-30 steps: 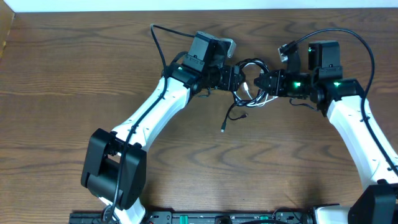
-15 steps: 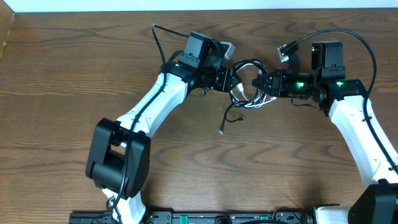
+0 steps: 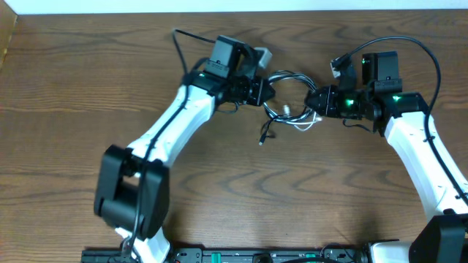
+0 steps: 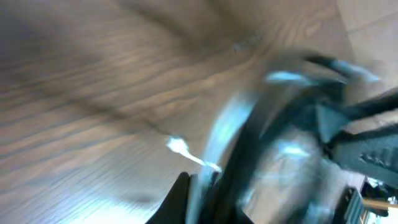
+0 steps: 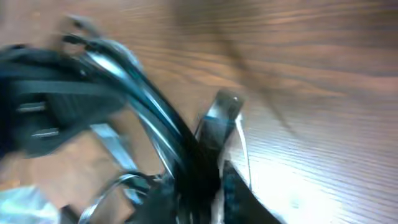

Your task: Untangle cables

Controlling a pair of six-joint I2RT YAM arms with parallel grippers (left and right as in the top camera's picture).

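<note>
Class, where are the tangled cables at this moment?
In the overhead view, the cables are held up far-centre above the table, between the left end effector and the right end effector, one black tail trailing nearward.

Can make out the cables in both wrist views — dark and pale strands, badly blurred. Too small overhead to sort black loops from white or find end plugs.

Matt wood, glossy plastic

You see a smooth, matt brown wood-grain table; above it, the thin cables look plastic-sheathed, and the left arm beside them has a glossy white shell.
</note>
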